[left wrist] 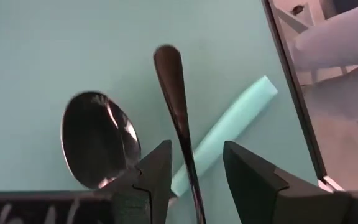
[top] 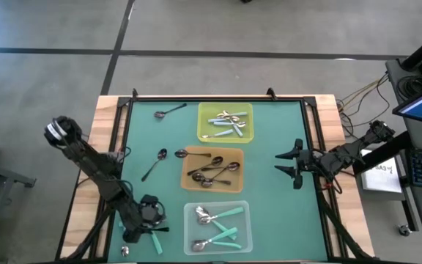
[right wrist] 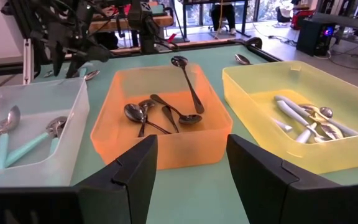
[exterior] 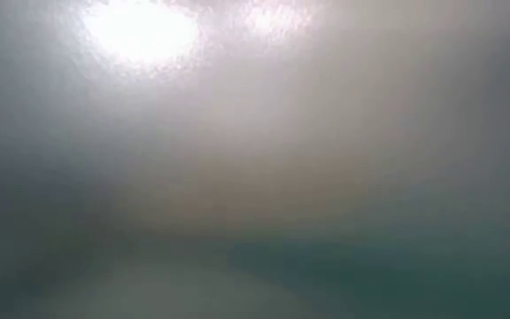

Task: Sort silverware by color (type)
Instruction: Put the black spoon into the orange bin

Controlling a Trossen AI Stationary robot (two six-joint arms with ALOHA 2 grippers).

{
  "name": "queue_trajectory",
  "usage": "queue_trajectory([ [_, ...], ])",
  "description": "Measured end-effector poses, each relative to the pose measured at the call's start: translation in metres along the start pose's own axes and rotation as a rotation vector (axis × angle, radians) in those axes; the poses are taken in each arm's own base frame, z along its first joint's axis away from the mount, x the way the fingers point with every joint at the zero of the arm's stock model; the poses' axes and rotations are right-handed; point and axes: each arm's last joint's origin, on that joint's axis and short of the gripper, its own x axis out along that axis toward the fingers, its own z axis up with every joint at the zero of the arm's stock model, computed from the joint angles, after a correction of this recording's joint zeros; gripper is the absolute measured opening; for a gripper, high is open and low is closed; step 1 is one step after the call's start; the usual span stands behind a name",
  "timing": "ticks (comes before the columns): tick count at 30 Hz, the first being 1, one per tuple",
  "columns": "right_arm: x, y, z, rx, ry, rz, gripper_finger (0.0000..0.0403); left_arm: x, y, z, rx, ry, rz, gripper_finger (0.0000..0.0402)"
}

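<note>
High view shows the sorting well along: teal-handled spoons lie in the clear square tray [top: 190, 210], dark metal spoons in the orange square tray [top: 184, 158] and mixed pale pieces in the yellow square tray [top: 248, 110], while several loose spoons remain on the green worktop [top: 284, 213]. Left wrist view alone reveals the left end effector [left wrist: 194, 168], fingers parted, straddling a dark slim-handled spoon [left wrist: 174, 93] that crosses a teal-handled spoon [left wrist: 229, 127] near the worktop's edge. Right end effector [top: 291, 163] hovers open beside the orange tray; the low view shows only haze.
</note>
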Motion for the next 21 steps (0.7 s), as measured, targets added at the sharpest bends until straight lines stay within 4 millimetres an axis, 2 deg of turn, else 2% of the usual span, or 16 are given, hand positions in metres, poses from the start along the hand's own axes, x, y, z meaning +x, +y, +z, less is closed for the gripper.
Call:
queue_trajectory([
  [15, 0.000, 0.000, 0.000, 0.000, 0.000, 0.000, 0.0185, 0.030, -0.002, 0.007, -0.026, -0.005, 0.140, 0.0127],
  [21, 0.000, 0.000, 0.000, 0.000, 0.000, 0.000, 0.0185, 0.034, -0.003, 0.011, -0.055, -0.042, 0.164, 0.0117],
])
